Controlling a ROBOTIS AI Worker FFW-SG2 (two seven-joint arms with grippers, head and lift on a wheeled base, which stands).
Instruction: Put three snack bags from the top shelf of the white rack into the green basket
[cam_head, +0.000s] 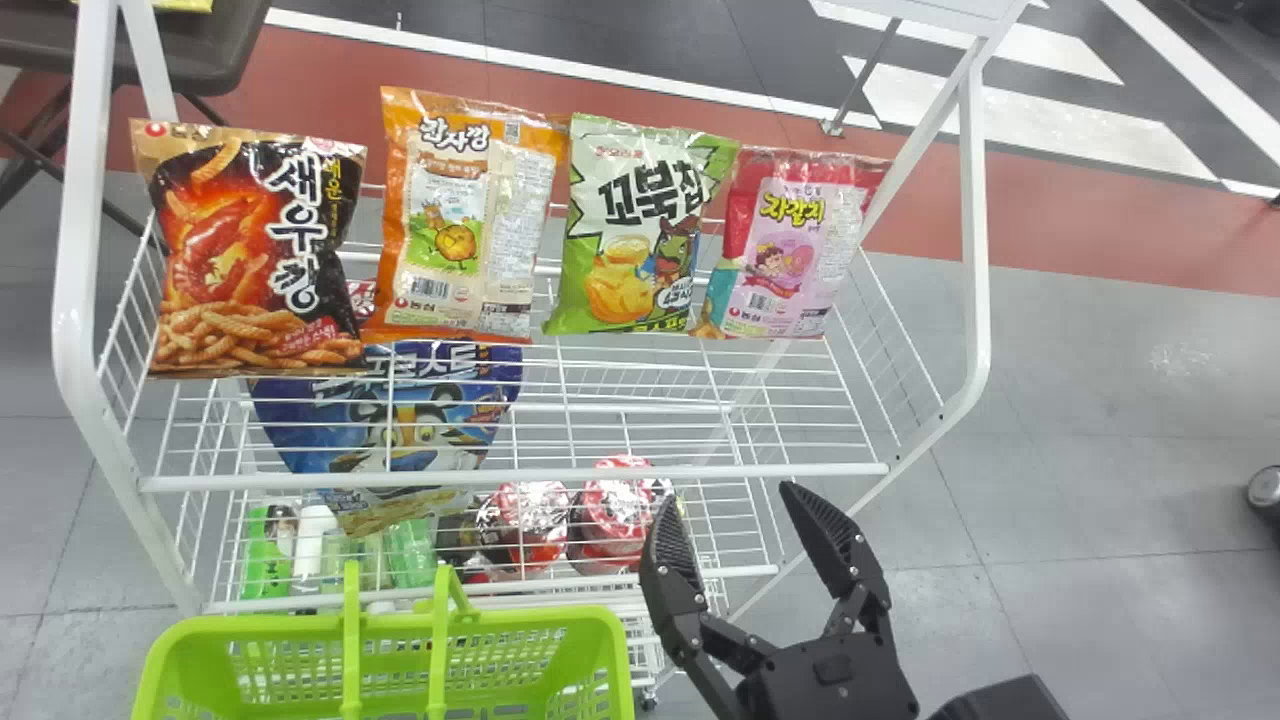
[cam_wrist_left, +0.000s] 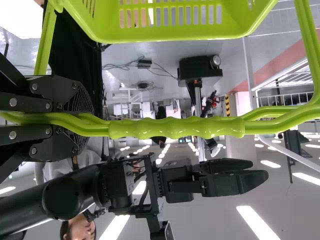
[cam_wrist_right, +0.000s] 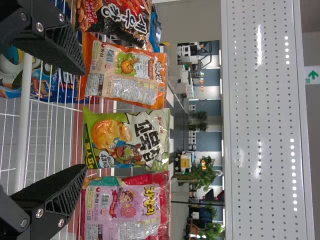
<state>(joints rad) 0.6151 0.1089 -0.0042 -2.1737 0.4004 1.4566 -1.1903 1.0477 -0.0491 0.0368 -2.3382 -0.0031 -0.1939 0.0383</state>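
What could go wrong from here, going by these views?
The open right tool might catch two bags: the green bag stands right beside the orange bag.

The left tool holds the green basket by its handle, so it could swing when a bag lands.

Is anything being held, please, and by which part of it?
The left gripper holds the green plastic basket by its handle, beside the wavy grip. The right gripper holds nothing.
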